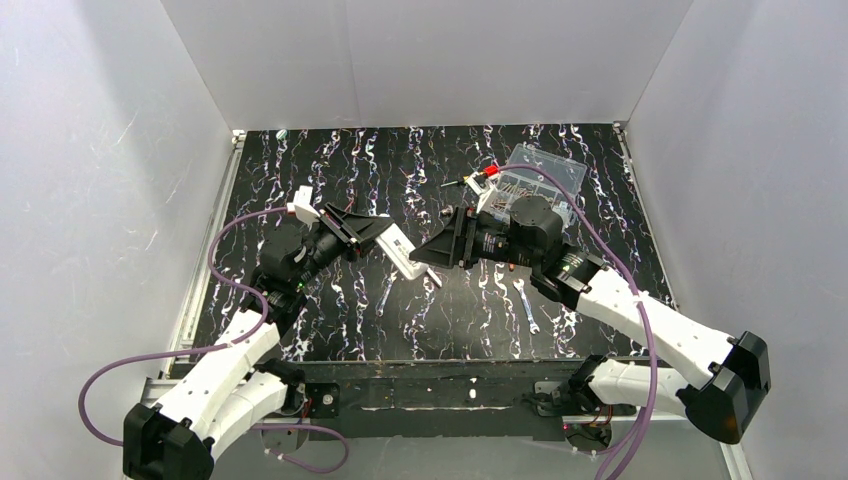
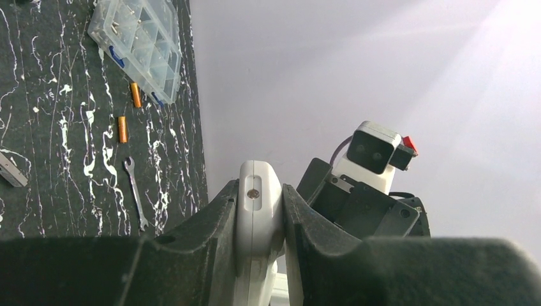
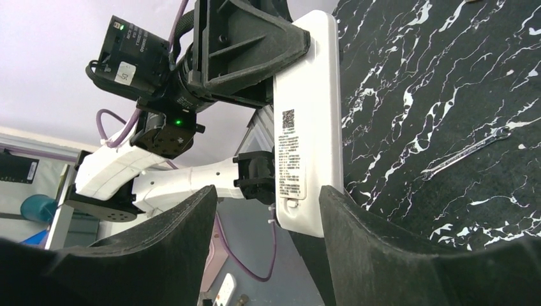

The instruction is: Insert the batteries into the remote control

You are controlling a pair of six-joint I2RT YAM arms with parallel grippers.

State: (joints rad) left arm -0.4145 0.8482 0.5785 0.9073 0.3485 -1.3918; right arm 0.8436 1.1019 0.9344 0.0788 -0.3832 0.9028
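Here the left gripper clamps the remote control aloft; the right gripper stands open around its free end. Both batteries lie on the table near the clear box and a wrench.

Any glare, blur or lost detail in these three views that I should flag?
Left wrist: glare washes out the wall at upper right; the near jaws are dark and soft, yet the two batteries on the table are crisp. Right wrist: the label on the remote control is sharp, jaws blurred. Top external: even light, but the busy marbled table swallows small items.
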